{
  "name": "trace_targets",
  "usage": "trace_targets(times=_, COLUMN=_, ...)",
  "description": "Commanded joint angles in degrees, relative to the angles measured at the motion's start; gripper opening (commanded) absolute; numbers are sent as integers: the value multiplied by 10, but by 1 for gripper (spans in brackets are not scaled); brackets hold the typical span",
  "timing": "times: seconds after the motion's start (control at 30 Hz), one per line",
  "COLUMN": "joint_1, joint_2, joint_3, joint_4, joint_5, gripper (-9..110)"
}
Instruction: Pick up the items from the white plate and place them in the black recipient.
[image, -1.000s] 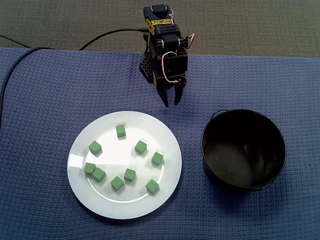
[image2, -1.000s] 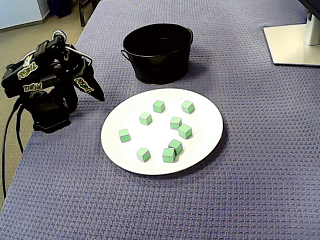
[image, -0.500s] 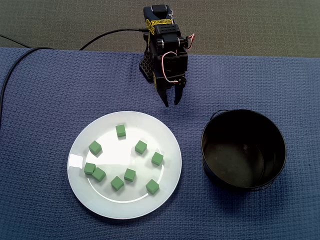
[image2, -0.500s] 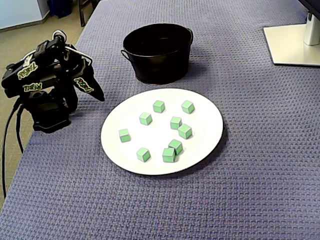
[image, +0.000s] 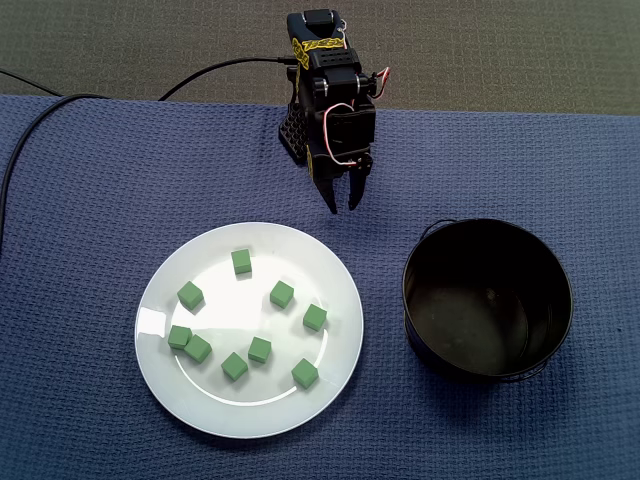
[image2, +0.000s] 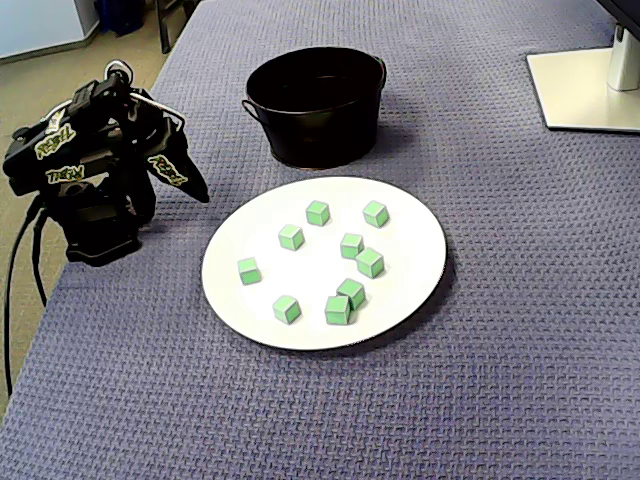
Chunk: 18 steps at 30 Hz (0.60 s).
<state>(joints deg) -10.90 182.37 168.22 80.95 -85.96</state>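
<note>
Nothing has yet been moved. Nine green cubes (image: 282, 294) are counted on the white plate (image: 270, 405), at lower left of centre in a fixed view, and all are loose and apart from the arm. The black recipient (image: 487, 300), at right in that view, is seen empty. The pincer (image: 343, 206) is held at upper centre above the blue-covered worktop (image: 100, 200), short of the plate's rim. Its fingers are slightly spread and nothing is pinched. Every cube remains to be carried across.
</note>
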Motion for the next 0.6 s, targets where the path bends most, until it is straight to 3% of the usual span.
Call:
trace_targets(times=0.0, joint_1=2, joint_2=-4, joint_3=34, joint_4=68, joint_5=-4, gripper=1)
trace_targets(times=0.37, joint_1=-3, joint_2=-4, joint_3=34, joint_4=47, joint_5=-40, gripper=2)
trace_targets(times=0.57, joint_1=5, joint_2=-4, joint_3=34, joint_4=7, joint_5=83, gripper=3)
